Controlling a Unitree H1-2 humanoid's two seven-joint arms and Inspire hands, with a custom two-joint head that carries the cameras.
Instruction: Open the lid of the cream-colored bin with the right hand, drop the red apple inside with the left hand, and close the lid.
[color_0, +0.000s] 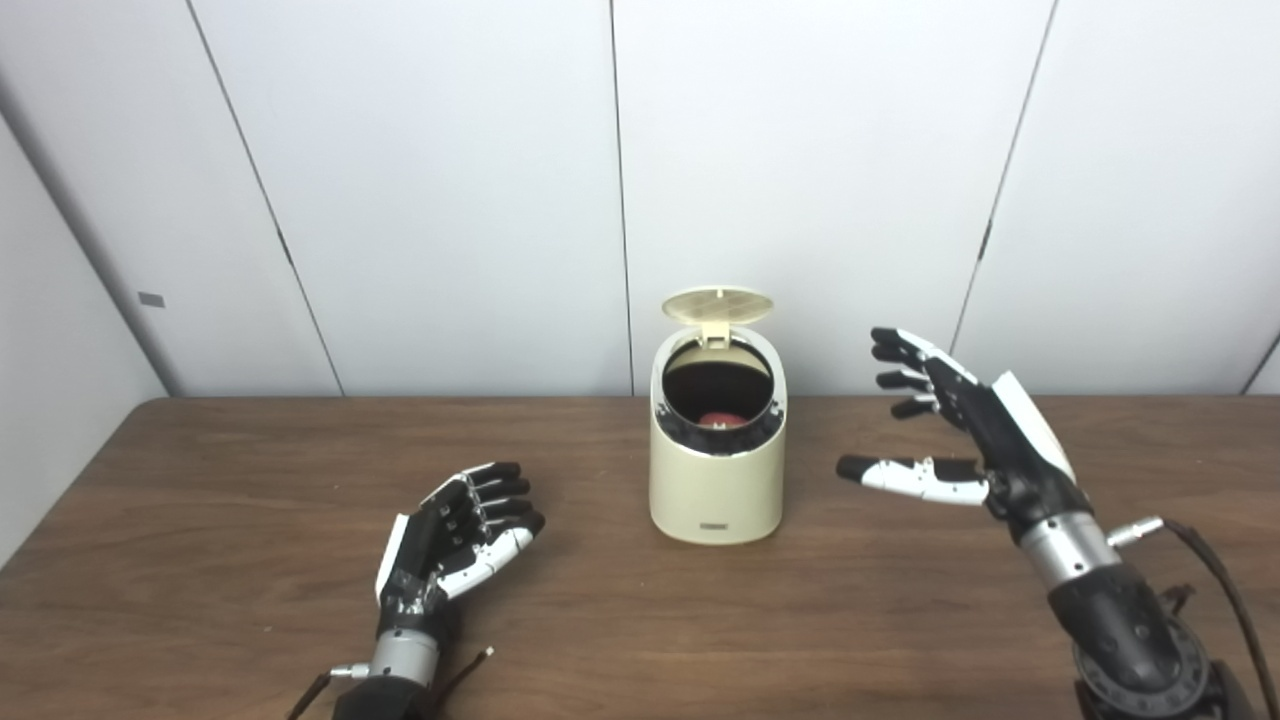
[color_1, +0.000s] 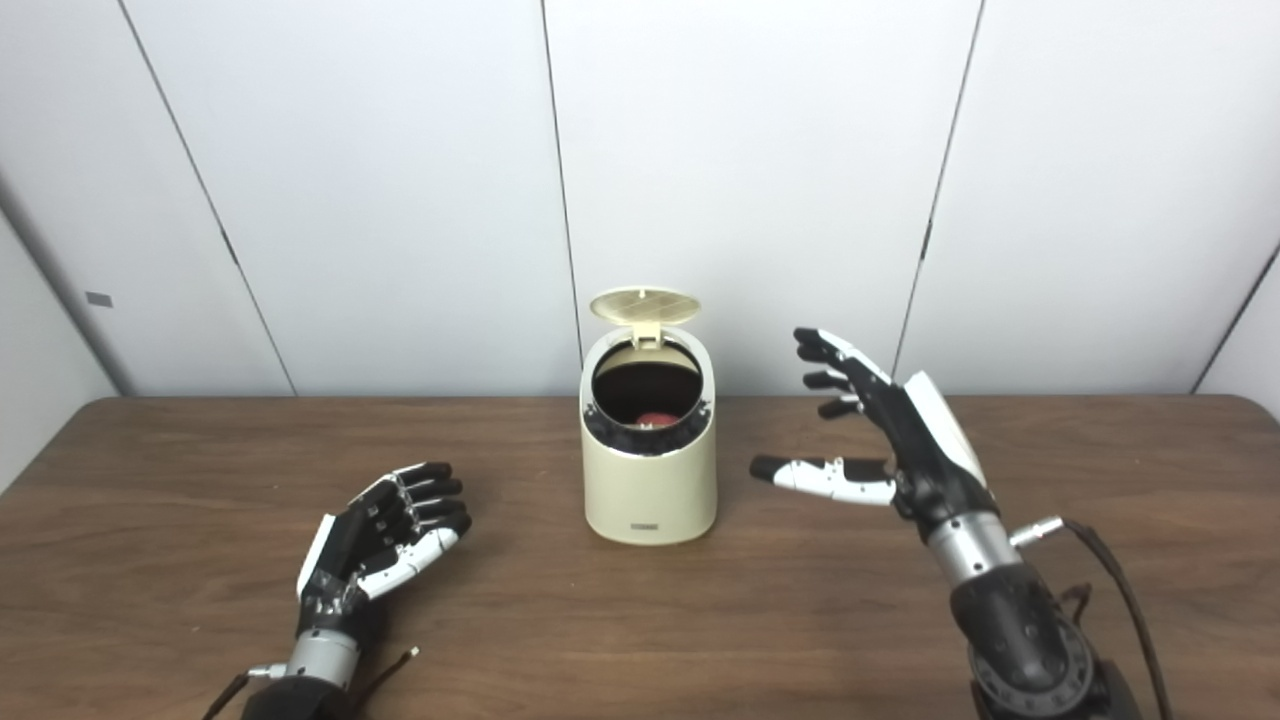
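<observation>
I see the red apple (color_0: 722, 419) already down inside the cream-colored bin (color_0: 716, 490), its lid (color_0: 717, 304) upright; my right hand (color_0: 960, 430), spread and empty, should press it down gently from behind; left hand (color_0: 455, 535) hovers loosely open above the table (color_0: 200, 520).

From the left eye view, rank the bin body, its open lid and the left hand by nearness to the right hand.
1. Bin body, just left of the right hand.
2. Open lid, raised behind the bin; close to the body's rank.
3. Left hand, across the table, clearly farthest.
</observation>
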